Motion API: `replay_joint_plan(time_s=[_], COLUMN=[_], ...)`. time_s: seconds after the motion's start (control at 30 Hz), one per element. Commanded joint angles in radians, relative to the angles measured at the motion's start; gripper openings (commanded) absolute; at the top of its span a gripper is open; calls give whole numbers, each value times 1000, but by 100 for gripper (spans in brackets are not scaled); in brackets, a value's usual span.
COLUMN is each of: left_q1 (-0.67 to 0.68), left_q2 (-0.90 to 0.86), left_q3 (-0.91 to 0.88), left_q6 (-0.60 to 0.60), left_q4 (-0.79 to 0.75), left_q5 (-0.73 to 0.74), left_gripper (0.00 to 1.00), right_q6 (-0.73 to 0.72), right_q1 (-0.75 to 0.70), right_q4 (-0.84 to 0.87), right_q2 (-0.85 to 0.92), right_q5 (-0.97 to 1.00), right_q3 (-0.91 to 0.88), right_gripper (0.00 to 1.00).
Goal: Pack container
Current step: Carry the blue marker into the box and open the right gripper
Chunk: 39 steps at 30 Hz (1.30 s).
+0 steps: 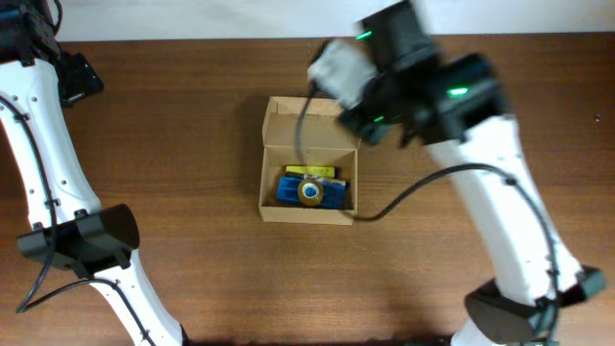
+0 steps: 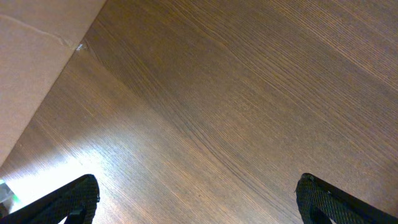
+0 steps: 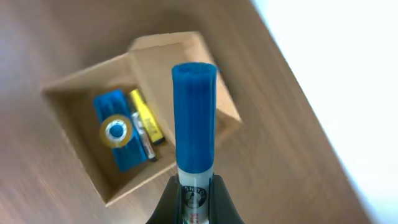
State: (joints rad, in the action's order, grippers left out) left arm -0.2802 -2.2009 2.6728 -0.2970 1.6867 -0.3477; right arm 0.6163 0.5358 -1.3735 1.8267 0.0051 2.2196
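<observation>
Inside the container [image 1: 309, 123] four items [image 1: 309, 189] lay packed, while the right end effector [image 3: 196, 186] gripped a marker [image 3: 194, 112] not yet packed and the left end effector [image 2: 199, 199] gaped empty.

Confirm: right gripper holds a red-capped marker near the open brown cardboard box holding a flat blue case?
No: the marker has a blue cap, not red, as the right wrist view shows. The right gripper does hold it near the open brown cardboard box with the flat blue case inside.

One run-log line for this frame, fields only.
right gripper: shut on blue-capped marker, raised near open container | in container: blue case, tape roll, yellow item, grey pen-like item | left gripper: open, over table
</observation>
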Motion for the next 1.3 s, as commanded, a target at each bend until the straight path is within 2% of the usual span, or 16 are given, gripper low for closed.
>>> replay_joint_plan(time_s=[0.0,0.43,0.83,0.87,0.9,0.93,1.0,1.07,1.27], left_q1=[-3,-3,-3,-3,-3,-3,-3,-3,-3], left_q2=[3,3,3,3,3,3,3,3,3], left_q3=[-4,-4,-4,-4,-4,-4,-4,-4,-4], left_q6=[10,10,10,10,10,10,10,10,10], left_q4=[0,0,0,0,0,0,0,0,0], left_q5=[-3,-3,-3,-3,-3,-3,-3,-3,-3], left_gripper=[100,100,100,100,100,100,100,100,100], right_q6=[188,214,187,181,168,158,156,153,60], right_q1=[45,153,156,153,150,146,143,143,148], right_q4=[-17,-59,21,29,37,45,47,46,42], right_q2=[92,446,532,532,532,532,532,532,479], right_q5=[85,23,2,-1,-4,-9,-30,-31,37], right_q3=[-24,-29,-115,-121,-127,-134,-142,-142,-142], right_gripper=[4,4,4,7,16,31,43,49,53])
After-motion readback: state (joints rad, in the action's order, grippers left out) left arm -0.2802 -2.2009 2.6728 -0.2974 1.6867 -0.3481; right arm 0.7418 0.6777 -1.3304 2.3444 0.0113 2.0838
